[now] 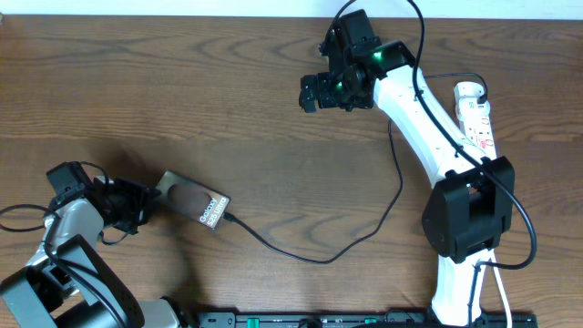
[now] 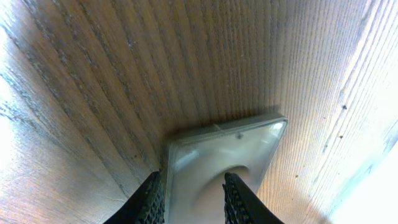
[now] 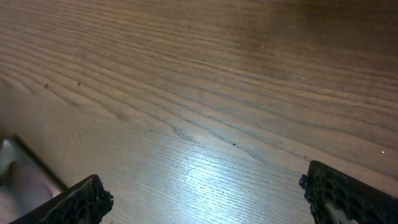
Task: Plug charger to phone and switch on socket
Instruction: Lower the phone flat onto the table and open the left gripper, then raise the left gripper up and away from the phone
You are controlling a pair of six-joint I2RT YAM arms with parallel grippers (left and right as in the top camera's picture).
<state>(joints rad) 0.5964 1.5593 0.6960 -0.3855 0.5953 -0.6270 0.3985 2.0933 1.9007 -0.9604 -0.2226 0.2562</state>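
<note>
The right arm has glossy white links, boxy black joint housings, a green light and thin black cables running alongside. The left arm is grey and black. Both jaws carry black ridged pads.

The white elongated power strip is lying mostly hidden behind the white right arm, and whether it is switched on is too small to tell. The flat brown phone is losing its left end under the left gripper. Whether the thin black charger cable is sitting fully plugged in is also too small to tell.
</note>
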